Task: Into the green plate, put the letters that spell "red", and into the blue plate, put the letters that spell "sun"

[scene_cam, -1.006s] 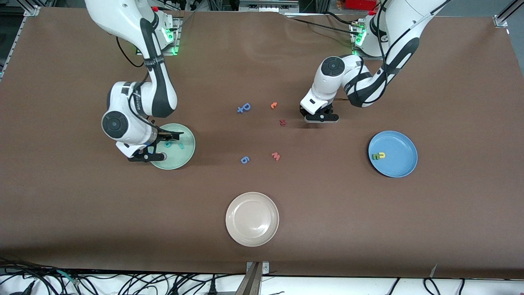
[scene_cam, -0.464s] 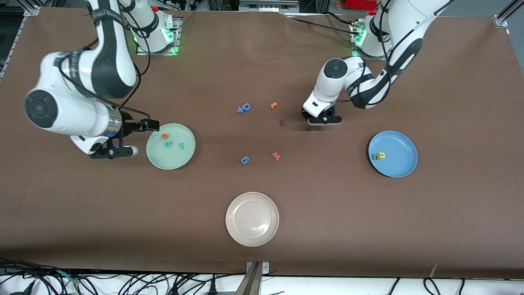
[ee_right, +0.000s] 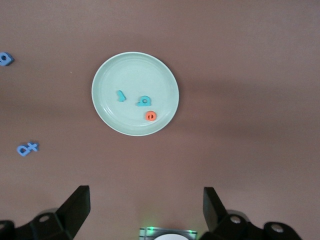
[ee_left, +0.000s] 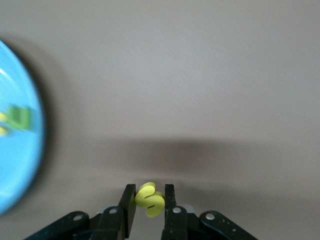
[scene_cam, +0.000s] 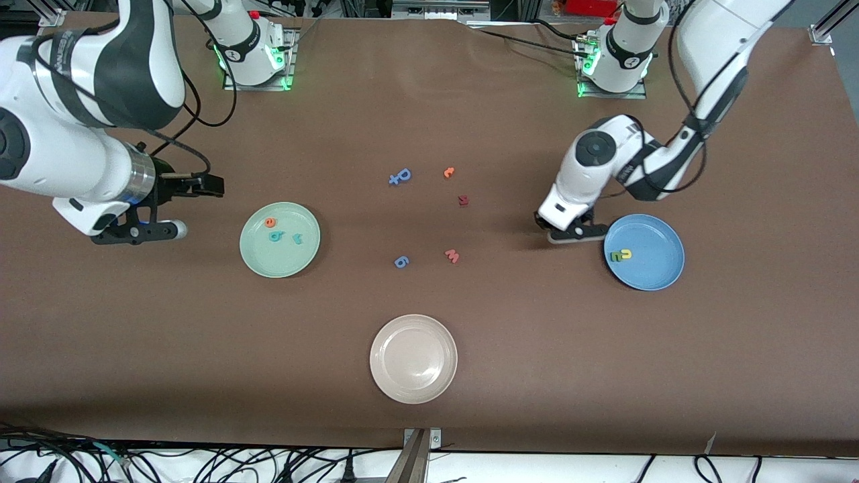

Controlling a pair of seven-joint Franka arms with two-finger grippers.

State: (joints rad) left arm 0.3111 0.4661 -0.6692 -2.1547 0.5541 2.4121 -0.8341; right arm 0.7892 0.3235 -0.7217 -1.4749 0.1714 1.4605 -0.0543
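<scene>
1. Front view: round pale mint-green plate [scene_cam: 280, 239] sits toward the right arm's end of the brown table [scene_cam: 429, 416], about midway between the table's base edge and its camera edge. In it: small orange foam "e" [scene_cam: 270, 222], teal foam "d" [scene_cam: 276, 235], teal foam "r" [scene_cam: 297, 237], near each other, apart.
2. Round mid-blue plate [scene_cam: 644, 252] sits toward the left arm's end. In it: yellow foam "u" [scene_cam: 625, 253] just beside green foam "n" [scene_cam: 614, 256].
3. Left gripper [scene_cam: 572, 233] hangs low just beside the blue plate's rim, on its mid-table side. Right gripper [scene_cam: 176, 208] is over bare table between the green plate and the table's end edge.
4. Left wrist view: the fingers [ee_left: 169, 205] are clamped on a small yellow foam "s" [ee_left: 149, 199]; blue plate at the frame edge.
5. Right wrist view: right gripper's fingers [ee_right: 75, 207] are spread wide, empty; green plate with its three letters below.
</scene>
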